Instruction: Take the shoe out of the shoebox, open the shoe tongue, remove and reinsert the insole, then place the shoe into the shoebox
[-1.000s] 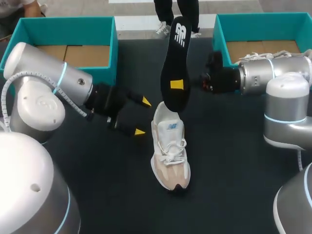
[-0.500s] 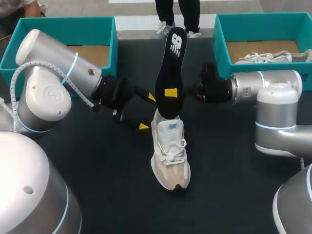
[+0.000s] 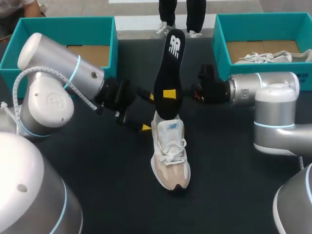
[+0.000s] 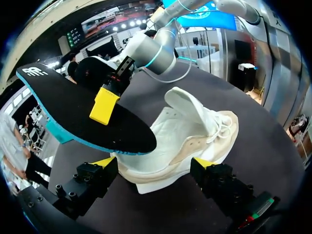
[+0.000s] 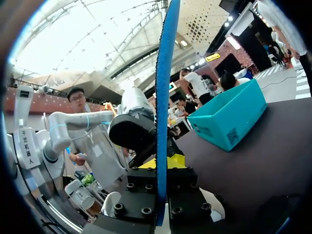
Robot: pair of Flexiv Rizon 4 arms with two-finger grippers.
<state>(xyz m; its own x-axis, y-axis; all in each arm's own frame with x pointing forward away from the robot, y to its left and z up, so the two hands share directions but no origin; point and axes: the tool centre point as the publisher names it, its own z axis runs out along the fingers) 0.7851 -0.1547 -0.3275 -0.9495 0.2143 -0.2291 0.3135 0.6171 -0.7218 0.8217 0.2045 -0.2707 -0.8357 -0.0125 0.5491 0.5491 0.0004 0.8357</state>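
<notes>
The dark worktop [image 3: 97, 185] holds a teal shoebox [image 3: 29, 22] at the far left and another teal shoebox [image 3: 219, 29] at the far right. The white shoe [image 3: 169, 156] lies out of its box in the middle, with its toe pointing to the near side.

The black insole [image 3: 168, 73] stands up over the far end of the shoe, and its low end sits at the shoe's opening. The right tool [image 3: 170, 93] is pinching the insole from both sides. The left tool [image 3: 147, 112] is spread wide, just left of the shoe's heel. I cannot tell if it touches the shoe.

I think this is the step of putting the insole back in. Next, the insole's low end must slide down into the opening and on toward the toe. The left tool may need to hold the shoe so it does not slip.
</notes>
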